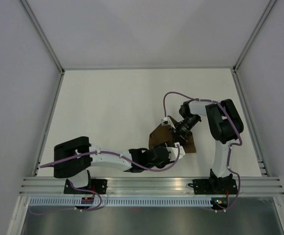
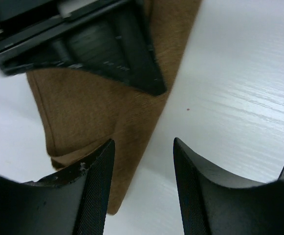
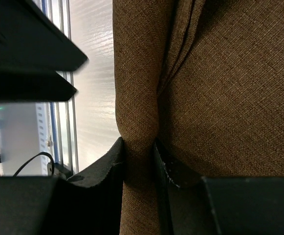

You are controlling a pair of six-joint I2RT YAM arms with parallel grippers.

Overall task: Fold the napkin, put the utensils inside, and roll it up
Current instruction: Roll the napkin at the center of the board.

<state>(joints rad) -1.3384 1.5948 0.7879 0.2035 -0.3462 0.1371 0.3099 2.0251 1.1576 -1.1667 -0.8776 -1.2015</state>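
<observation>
The brown napkin (image 1: 157, 137) lies bunched on the white table between the two arms. My right gripper (image 1: 175, 136) is shut on a rolled fold of the napkin (image 3: 229, 98), which is pinched between its fingers (image 3: 110, 166). My left gripper (image 2: 144, 147) stands open low over the napkin's (image 2: 93, 107) near edge. Its left finger (image 2: 95, 186) is above the cloth, its right finger above bare table, and nothing is pinched. In the top view the left gripper (image 1: 181, 150) sits just in front of the right one. The utensils are out of view.
An aluminium rail (image 1: 151, 185) runs along the near table edge by both arm bases. Grey walls with metal posts (image 1: 44, 34) enclose the white table (image 1: 112, 107) on the left, right and back. The right gripper's black body (image 2: 107, 44) is close beyond the left fingers.
</observation>
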